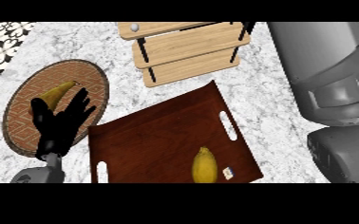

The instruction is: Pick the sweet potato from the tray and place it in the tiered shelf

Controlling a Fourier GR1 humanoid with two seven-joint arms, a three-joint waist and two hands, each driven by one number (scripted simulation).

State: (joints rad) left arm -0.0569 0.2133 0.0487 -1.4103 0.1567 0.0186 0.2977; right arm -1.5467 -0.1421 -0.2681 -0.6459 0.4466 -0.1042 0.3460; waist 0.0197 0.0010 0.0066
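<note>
Item 1, left robot hand (pixel 61 123): we found it open, fingers spread and pointing up, resting at the left over the round woven mat (pixel 28 137), holding nothing. Of the right side we saw only grey forearm casing (pixel 329 99) at the right edge; its robot hand was out of view.

Item 2, mat contents: 1 yellow-brown tapered vegetable (pixel 57 91), just above the fingertips.

Item 3, tray (pixel 154 133): dark wood, 2 slot handles, set on the marble worktop (pixel 273 90).

Item 4, sweet potato (pixel 204 166): yellow, oval, lying lengthwise near the tray's lower edge, beside a small white tag (pixel 229 173). We judged it stiff, moderately heavy, not fragile, its smooth skin liable to roll; best grasped across the thick middle, fingers and thumb on opposite long sides.

Item 5, tiered shelf (pixel 186 52): 3 pale wooden steps on black posts, beyond the tray's far corner.
</note>
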